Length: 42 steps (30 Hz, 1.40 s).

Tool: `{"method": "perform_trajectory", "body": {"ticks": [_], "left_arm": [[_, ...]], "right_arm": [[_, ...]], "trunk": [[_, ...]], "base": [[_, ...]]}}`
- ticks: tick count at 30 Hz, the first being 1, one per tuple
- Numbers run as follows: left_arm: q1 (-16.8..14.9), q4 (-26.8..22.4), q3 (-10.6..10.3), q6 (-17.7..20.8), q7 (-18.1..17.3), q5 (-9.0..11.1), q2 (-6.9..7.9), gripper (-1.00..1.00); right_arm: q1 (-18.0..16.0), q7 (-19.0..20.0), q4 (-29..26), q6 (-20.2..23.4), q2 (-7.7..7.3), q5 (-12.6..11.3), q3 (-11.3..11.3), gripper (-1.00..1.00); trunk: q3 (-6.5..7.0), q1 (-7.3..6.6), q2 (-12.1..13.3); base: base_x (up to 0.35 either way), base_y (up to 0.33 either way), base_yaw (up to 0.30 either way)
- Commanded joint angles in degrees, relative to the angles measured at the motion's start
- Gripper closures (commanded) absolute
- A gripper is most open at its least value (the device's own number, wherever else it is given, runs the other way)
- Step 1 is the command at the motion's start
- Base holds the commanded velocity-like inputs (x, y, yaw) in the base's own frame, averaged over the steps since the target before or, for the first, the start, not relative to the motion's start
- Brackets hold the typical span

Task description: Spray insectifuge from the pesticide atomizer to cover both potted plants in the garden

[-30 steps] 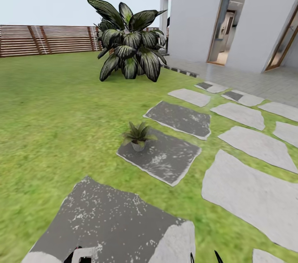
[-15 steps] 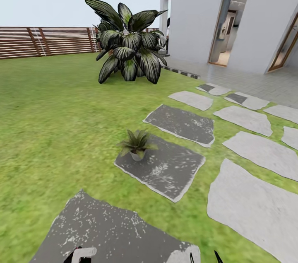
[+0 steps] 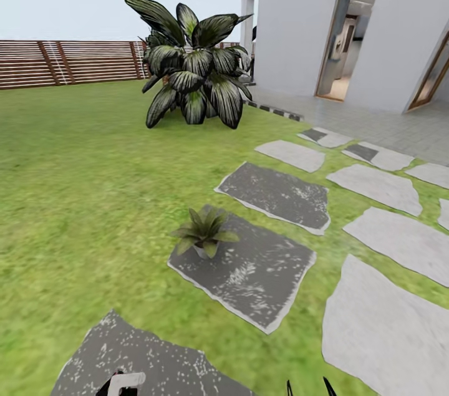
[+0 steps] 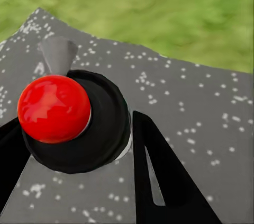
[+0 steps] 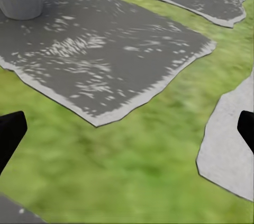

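No legible text, labels or signs.

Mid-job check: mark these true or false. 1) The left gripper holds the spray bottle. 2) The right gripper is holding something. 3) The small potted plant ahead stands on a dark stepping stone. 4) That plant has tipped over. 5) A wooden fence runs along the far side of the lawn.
1) True: the left gripper is shut on the spray bottle, red tip facing the camera.
2) False: the right gripper is open, only grass and stone between its fingertips.
3) True: the potted plant sits at the corner of a dark stepping stone.
4) False: it stands upright.
5) True: the fence is there.
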Motion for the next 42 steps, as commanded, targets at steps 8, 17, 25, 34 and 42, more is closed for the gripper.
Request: {"method": "perform_trajectory", "body": {"ticks": [8,17,25,34,42], "left_arm": [[-0.03,0.01,-0.53,-0.17,0.11,0.6,0.0,1.0],[-0.03,-0.01,-0.53,-0.17,0.06,0.65,0.0,1.0],[-0.03,0.0,-0.53,-0.17,0.1,0.7,0.0,1.0],[-0.03,-0.02,-0.53,-0.17,0.12,0.7,0.24,1.0],[-0.09,-0.6,-0.68,-0.09,-0.06,0.41,0.38,1.0]], "right_arm": [[-0.03,-0.38,0.02,-0.11,0.17,0.43,-0.49,-1.0],[-0.03,-0.39,0.02,-0.11,0.17,0.48,-0.49,-1.0],[-0.03,-0.38,0.02,-0.11,0.17,0.5,-0.49,-1.0],[-0.03,-0.37,0.02,-0.11,0.17,0.34,-0.49,-1.0],[-0.09,-0.1,-2.47,-0.11,-0.39,0.75,-0.56,-1.0]], "trunk": [[-0.05,0.03,-0.02],[-0.05,0.03,-0.02],[-0.05,0.03,-0.02],[-0.05,0.03,-0.02],[-0.05,0.03,-0.02]], "base": [[0.337,0.006,0.0],[0.336,0.078,0.0],[0.303,0.193,0.0],[0.312,0.049,0.0],[0.046,0.0,0.0]]}}
